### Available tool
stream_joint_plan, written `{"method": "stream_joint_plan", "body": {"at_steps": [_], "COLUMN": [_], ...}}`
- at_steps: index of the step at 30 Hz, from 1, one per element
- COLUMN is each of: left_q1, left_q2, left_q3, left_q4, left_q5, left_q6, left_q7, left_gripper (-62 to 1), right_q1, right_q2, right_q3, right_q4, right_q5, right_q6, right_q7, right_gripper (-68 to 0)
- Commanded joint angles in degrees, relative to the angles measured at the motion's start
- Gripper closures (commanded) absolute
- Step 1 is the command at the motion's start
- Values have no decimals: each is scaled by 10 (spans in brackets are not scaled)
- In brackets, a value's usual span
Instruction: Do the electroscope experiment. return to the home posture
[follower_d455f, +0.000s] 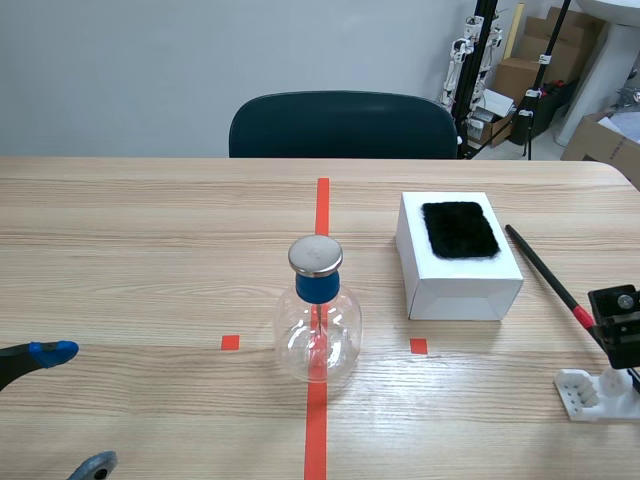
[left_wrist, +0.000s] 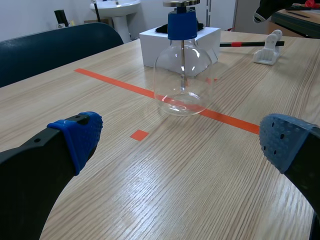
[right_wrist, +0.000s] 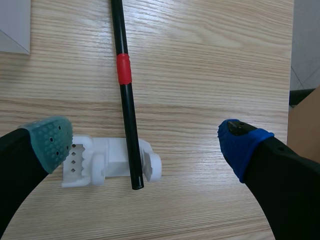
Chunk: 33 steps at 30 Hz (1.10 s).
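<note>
The electroscope (follower_d455f: 318, 318) is a clear glass flask with a blue neck and a flat metal cap, standing on the red tape line at the table's middle; it shows ahead of my left gripper (left_wrist: 180, 137), which is open and apart from it. A white box (follower_d455f: 457, 257) with a black fur patch (follower_d455f: 459, 229) on top stands to its right. The black rod with a red band (right_wrist: 126, 90) lies with its near end on a white plastic holder (right_wrist: 107, 162). My right gripper (right_wrist: 145, 137) hangs open above that rod end and holder, holding nothing.
A dark chair (follower_d455f: 343, 125) stands behind the table's far edge. Boxes and stands (follower_d455f: 530, 70) fill the back right corner of the room. The table's right edge (right_wrist: 291, 75) runs close beside my right gripper.
</note>
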Motion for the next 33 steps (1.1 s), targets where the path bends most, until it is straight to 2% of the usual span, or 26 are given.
{"method": "stream_joint_plan", "body": {"at_steps": [1,12,23,25,27,33], "left_q1": [3,3,3,3,3,3], "left_q2": [-3,-3,-3,-3,-3,-3], "left_q3": [-3,-3,-3,-3,-3,-3], "left_q4": [8,8,8,8,8,8], "left_q5": [-6,-6,-6,-6,-6,-6], "left_q6": [-1,-1,-1,-1,-1,-1], "left_q7": [-28,-28,-28,-28,-28,-28], "left_gripper": [-623,-623,-623,-623,-623,-623], "right_q1": [7,7,6,0,-15,-85], "right_q2": [7,7,9,11,20,40], "right_q3": [5,5,5,6,6,7], "right_q4": [6,6,6,7,12,26], "right_q5": [0,-1,-27,-31,-31,-42], "right_q6": [-2,-2,-3,-2,-2,7], "right_q7": [4,4,9,35,85,273], "right_gripper": [-591,-591,-591,-591,-591,-591]}}
